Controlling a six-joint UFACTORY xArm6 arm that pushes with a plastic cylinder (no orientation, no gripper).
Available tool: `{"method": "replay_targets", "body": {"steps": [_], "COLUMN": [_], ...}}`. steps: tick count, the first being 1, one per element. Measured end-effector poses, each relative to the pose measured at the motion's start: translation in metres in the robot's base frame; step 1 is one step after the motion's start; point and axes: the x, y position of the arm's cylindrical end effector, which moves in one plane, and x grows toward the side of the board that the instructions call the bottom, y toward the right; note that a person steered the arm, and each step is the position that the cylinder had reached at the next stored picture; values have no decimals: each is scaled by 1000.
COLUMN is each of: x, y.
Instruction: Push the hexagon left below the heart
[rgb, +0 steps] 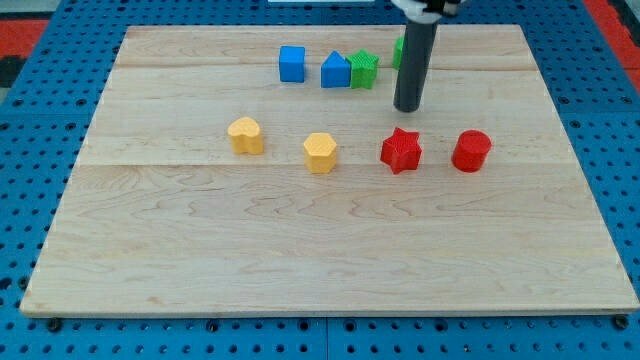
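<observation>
The yellow hexagon (320, 152) lies near the board's middle. The yellow heart (245, 134) lies to its left and a little higher in the view. My tip (407, 107) stands to the upper right of the hexagon, just above the red star (401, 150), touching no block.
A red cylinder (471, 151) lies right of the red star. Near the view's top are a blue cube (291, 63), a blue house-shaped block (336, 70), a green star (364, 69) and a green block (398, 50) partly hidden behind the rod. The wooden board (200, 260) has blue pegboard around it.
</observation>
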Motion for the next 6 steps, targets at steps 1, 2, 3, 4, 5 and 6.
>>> {"method": "replay_targets", "body": {"steps": [1, 2, 3, 4, 5, 6], "x": [32, 55, 68, 85, 67, 44], "y": [-24, -83, -123, -190, -152, -127]}}
